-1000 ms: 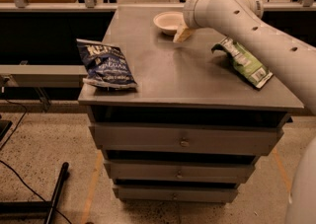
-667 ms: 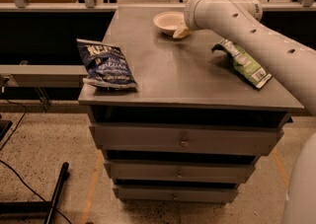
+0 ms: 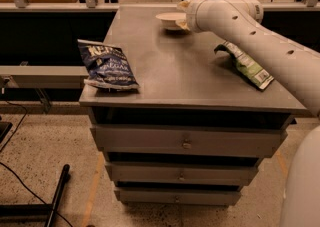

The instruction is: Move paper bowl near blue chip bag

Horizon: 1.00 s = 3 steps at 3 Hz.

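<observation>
At the near left corner of the cabinet top (image 3: 190,78), the blue chip bag (image 3: 107,65) lies flat, face up, overhanging the edge a little; no change from a second ago.

Far centre: the paper bowl (image 3: 169,18) sits tipped, its near side raised, close to the far edge, well apart from the bag. It sits in the same spot as a second ago, so not yet carried.

Just right of the bowl: the gripper (image 3: 183,21) has drawn its fingers together and now sits against the bowl's right rim, where a moment ago it stood a little off it. Most of it is hidden behind the wrist. It is partly open; cannot tell whether it has hold of the bowl.

Judgement: reach about finished, grasp stage in hand; the carry across to the near left remains.

Right: the arm (image 3: 250,33) enters from the near right, runs diagonally up and left over the top, and bends at the wrist down toward the bowl. It passes above a green and white chip bag (image 3: 248,65) lying on the right side.
</observation>
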Tool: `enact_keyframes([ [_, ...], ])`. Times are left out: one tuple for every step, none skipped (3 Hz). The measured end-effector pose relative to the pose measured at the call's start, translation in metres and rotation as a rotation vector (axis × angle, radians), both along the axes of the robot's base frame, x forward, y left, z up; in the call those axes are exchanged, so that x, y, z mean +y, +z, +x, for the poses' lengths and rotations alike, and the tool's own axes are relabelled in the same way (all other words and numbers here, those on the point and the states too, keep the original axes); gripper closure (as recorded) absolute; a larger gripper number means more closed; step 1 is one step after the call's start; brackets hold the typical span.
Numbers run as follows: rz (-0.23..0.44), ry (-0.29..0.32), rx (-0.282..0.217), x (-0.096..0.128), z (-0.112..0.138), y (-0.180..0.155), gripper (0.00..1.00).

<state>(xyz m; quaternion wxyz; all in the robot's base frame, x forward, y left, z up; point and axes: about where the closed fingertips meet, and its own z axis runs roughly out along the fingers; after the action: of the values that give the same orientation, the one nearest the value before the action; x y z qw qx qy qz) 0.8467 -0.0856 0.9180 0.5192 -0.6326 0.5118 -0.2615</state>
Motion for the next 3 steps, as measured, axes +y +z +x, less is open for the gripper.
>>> enact_keyframes([
  [-0.027, 0.018, 0.014, 0.0020, -0.0002, -0.0056, 0.66],
  [-0.056, 0.047, 0.026, 0.0058, -0.0011, -0.0099, 0.41],
  [-0.073, 0.065, 0.034, 0.0079, -0.0017, -0.0122, 0.18],
])
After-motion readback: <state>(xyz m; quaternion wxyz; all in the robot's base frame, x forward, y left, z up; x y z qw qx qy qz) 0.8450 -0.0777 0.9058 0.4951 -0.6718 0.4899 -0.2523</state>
